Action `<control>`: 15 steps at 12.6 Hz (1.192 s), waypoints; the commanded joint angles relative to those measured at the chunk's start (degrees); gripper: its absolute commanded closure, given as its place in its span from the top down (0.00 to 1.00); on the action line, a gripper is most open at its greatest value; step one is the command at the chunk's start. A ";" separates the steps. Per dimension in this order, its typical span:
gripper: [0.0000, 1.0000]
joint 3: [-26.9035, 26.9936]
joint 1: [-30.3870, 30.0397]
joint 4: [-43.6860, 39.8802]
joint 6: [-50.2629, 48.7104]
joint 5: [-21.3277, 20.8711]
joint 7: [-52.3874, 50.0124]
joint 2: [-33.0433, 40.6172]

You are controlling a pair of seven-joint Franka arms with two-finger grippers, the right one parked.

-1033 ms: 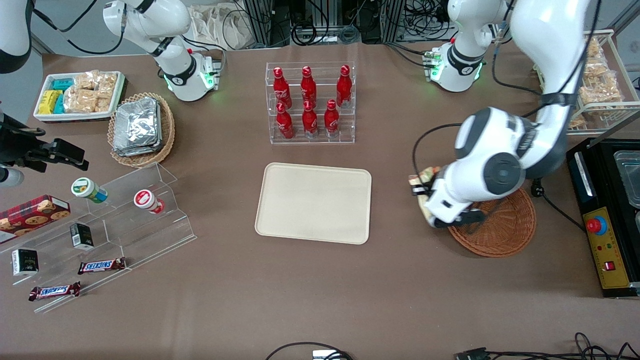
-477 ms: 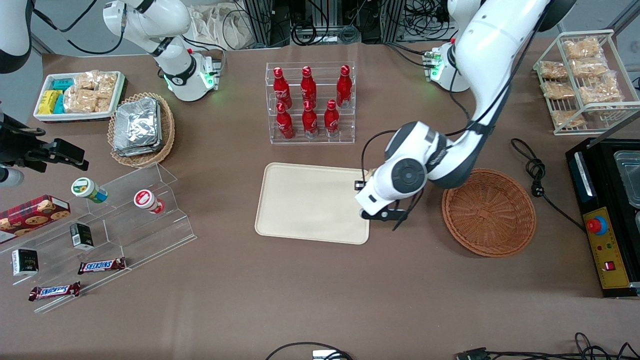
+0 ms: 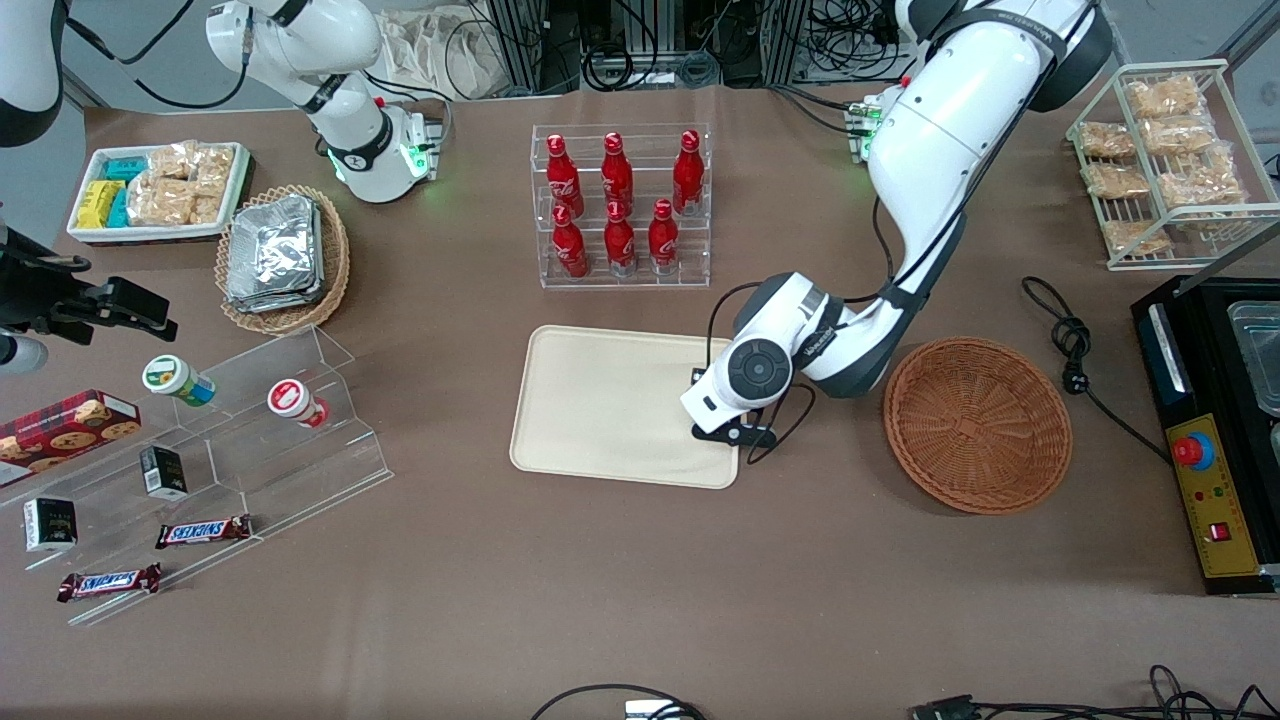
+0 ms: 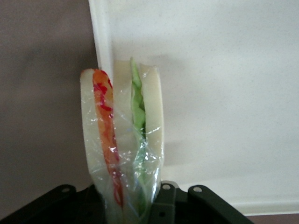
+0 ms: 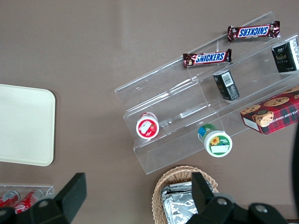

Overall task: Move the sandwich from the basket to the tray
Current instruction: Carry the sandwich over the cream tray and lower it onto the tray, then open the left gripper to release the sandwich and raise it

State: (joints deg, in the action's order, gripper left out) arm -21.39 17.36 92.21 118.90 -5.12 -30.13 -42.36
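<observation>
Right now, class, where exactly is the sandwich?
The sandwich is clamped in the left arm's pincer, hanging over the tray's rim nearest the basket, as the wrist view shows.

The hand (image 3: pixel 712 408) hovered over the tray's (image 3: pixel 600 400) edge nearest the working arm's end of the surface (image 3: pixel 640 580), clamped on the sandwich (image 4: pixel 122 140), which hung above the tray's rim. The basket (image 3: pixel 978 425) sat beside the tray toward the working arm's end, apart from it. A bottle rack (image 3: pixel 622 205) stood farther from the front camera than the tray. Toward the parked arm's end lay a stepped clear stand (image 3: pixel 250 440) with cups and bars, and a basket of foil packets (image 3: pixel 283 258) farther from the camera than the stand.
</observation>
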 commanded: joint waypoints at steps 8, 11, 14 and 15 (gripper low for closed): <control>0.30 0.47 3.39 -3.97 -0.60 -1.12 -0.11 -2.46; 1.00 0.56 3.30 -4.05 -0.60 -1.20 0.07 -2.29; 1.00 0.74 2.51 -6.41 -1.56 -1.20 -0.02 -1.50; 1.00 0.74 1.55 -7.73 -3.39 -1.12 0.15 -0.54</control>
State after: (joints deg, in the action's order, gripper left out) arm -20.81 19.81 87.63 118.60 -5.49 -30.01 -44.00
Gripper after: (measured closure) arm 0.132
